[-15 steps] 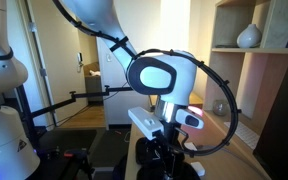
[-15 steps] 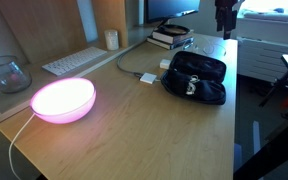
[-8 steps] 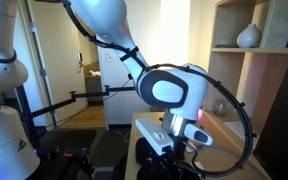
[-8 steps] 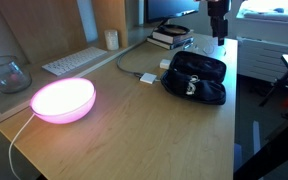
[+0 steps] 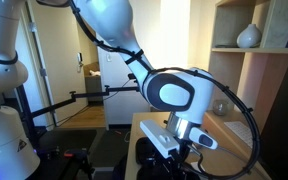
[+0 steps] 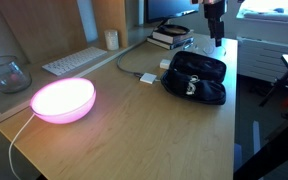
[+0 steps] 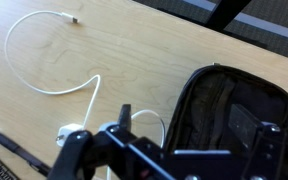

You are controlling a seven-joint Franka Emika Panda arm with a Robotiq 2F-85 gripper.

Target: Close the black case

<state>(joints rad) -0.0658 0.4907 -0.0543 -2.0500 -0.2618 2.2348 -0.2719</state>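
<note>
The robot's dark gripper (image 6: 217, 36) hangs above the pale wood-grain surface (image 6: 134, 130), clear of everything on it. Its jaws are fully open, and nothing is seen in its hold. The black case (image 6: 195, 77) lies open and flat just below the gripper. It is a soft-looking shell with rounded corners, its two hinged halves spread apart, and a small pale item (image 6: 189, 86) shows inside. In the wrist view the case fills the right side under the gripper's dark frame. A thin white cable (image 7: 44, 85) curls in a loose loop across the wood beside it. A small white block (image 6: 147, 77) sits just beside the case. Well apart from the gripper are a glowing pink dome lamp (image 6: 63, 99), a flat white keyboard (image 6: 76, 61) and a clear glass bowl (image 6: 4, 72).
</note>
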